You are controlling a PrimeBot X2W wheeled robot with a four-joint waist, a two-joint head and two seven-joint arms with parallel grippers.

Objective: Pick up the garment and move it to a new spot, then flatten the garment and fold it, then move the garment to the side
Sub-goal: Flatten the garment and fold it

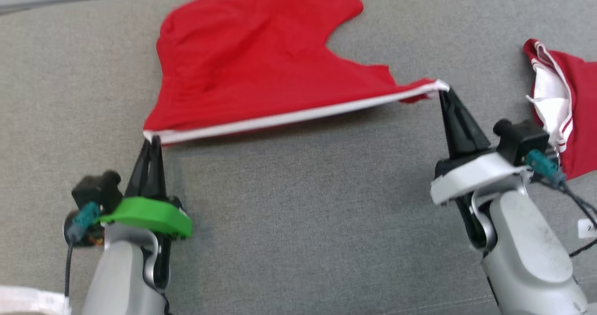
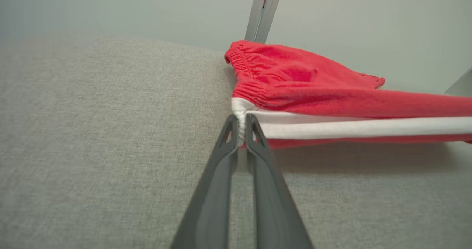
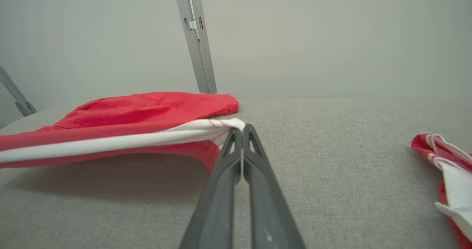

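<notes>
**Desk:** What do the grippers have?

**Stringer:** The green-collared left gripper [image 1: 151, 140] is pinched closed on one end of the white band edging a pair of red cloth shorts [image 1: 242, 58]. The white-collared right gripper [image 1: 443, 93] is clamped on the band's other end.

**Desk:** And where do the shorts sit?

**Stringer:** The band is pulled taut between the two grippers and raised just off the grey fabric-covered worktop [image 1: 298, 221], with a shadow beneath it. The rest of the shorts trails away from the robot and lies on the worktop toward its far edge.

**Desk:** How far along is the job?

**Stringer:** Early to middle, by the look of it. The shorts are gripped and spread, either on the way to their new spot or being drawn flat. No fold shows in them, so the folding and the move to the side are left to do.

**Desk:** The count?

**Stringer:** There are two grippers, both closed on cloth, and one worktop. There are two garments: the shorts in hand, and a folded red-and-white garment [image 1: 569, 114] lying loose at the right, near the right arm and well apart from the shorts. Two pale metal frame bars [image 3: 197, 46] stand behind, one upright and one slanted.
</notes>
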